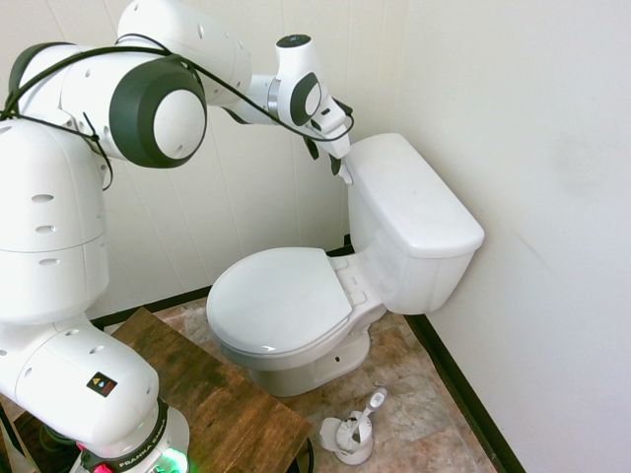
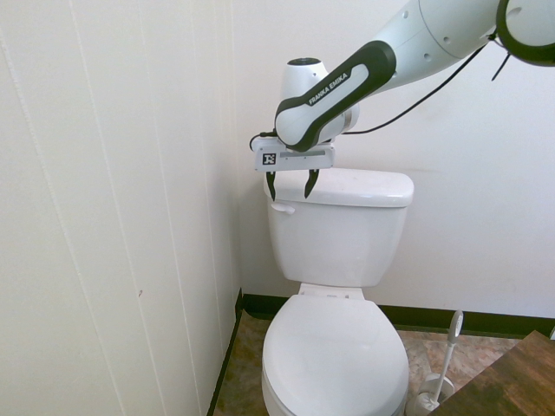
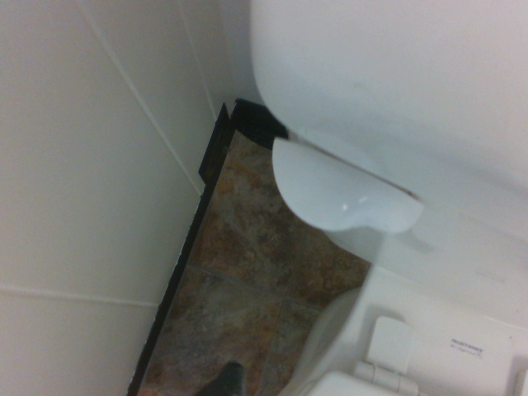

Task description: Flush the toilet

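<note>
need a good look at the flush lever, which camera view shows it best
The wrist view: the flush lever appears large, its whole curved outline visible. The second exterior view shows it small below the tank lid; in the first, the pincer partly hides it.

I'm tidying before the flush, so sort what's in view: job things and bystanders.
For the job:
- toilet
- flush lever
- hand, open near the lever

Just lying about:
- toilet brush in its holder
- wooden table, beside the toilet
</note>
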You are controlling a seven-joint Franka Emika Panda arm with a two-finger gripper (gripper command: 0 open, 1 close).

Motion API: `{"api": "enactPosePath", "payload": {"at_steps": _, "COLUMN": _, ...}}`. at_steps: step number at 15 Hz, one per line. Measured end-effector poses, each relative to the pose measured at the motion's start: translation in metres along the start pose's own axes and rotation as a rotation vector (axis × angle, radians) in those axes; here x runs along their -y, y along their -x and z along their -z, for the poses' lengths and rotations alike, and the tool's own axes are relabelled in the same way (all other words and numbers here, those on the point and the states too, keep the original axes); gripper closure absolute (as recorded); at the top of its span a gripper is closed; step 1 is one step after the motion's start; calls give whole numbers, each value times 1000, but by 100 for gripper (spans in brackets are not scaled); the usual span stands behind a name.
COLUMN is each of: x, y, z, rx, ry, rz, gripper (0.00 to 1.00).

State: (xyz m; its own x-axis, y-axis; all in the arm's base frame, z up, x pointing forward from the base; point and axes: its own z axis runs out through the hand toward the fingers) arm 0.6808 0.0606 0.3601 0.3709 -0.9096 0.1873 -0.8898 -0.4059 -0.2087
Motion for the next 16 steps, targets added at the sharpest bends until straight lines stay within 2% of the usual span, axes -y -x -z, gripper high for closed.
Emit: {"api": "enactPosePath", "payload": {"at_steps": 16, "x": 35, "y": -30, "z": -48, "rx": 12, "ry": -19, "rz": -85, "gripper": 100}}
